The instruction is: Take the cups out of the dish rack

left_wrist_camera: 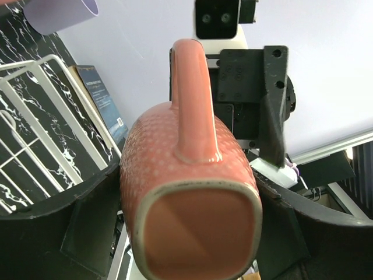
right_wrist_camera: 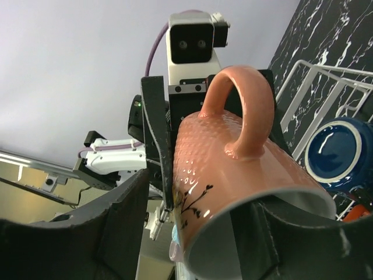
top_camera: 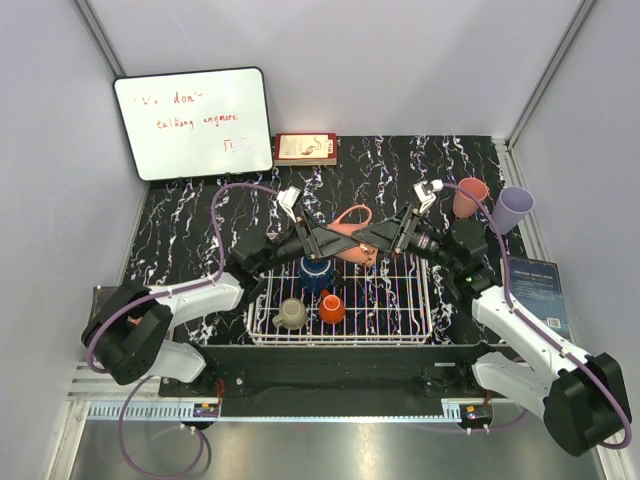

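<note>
Two cups (top_camera: 470, 196) out beyond your right gripper (top_camera: 378, 238), three below it; left gripper (top_camera: 333, 240) pinches the mug (top_camera: 352, 228); right's hold unclear.

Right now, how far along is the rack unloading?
Done: pink cup and lavender tumbler stand on the table, right of the dish rack. In hand: a pink dimpled mug above the rack, gripped by the left gripper, the right gripper around it. Left: dark blue mug, beige mug and orange cup in the rack.
</note>
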Motion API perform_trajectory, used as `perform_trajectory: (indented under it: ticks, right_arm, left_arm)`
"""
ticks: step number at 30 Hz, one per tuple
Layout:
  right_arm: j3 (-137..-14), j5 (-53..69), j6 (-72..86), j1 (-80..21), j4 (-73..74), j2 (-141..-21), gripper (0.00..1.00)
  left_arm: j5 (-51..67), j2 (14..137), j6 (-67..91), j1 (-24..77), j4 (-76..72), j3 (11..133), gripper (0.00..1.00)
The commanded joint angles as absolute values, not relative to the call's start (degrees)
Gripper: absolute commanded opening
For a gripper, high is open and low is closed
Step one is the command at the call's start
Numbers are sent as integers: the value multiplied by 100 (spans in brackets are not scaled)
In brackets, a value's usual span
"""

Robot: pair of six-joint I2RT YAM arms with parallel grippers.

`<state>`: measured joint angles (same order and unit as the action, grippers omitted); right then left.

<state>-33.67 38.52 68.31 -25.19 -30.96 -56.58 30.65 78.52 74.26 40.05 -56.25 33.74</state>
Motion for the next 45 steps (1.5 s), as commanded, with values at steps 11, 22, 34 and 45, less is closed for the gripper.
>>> perform_trajectory:
  ticks: [11, 22, 34, 45]
  right_arm:
    - [-3568, 3850, 6724, -2795, -3489, -5652, 60]
    - [-3533, 3542, 6671, -2795, -3480, -5484, 60]
    - [-3489, 3560, 6785, -2786, -3639, -5590, 1]
    - [-3516, 3366, 6794, -2795, -3683, -5572, 50]
  left_arm:
    - [3410, 7945, 7453, 4166, -6469, 3841, 0]
    - [3454, 7787, 7374, 4166, -6372, 3683, 0]
    - [3489, 7620, 7260, 4166, -6205, 3560, 0]
    - [3586, 7612, 7163, 4271, -6108, 3498, 0]
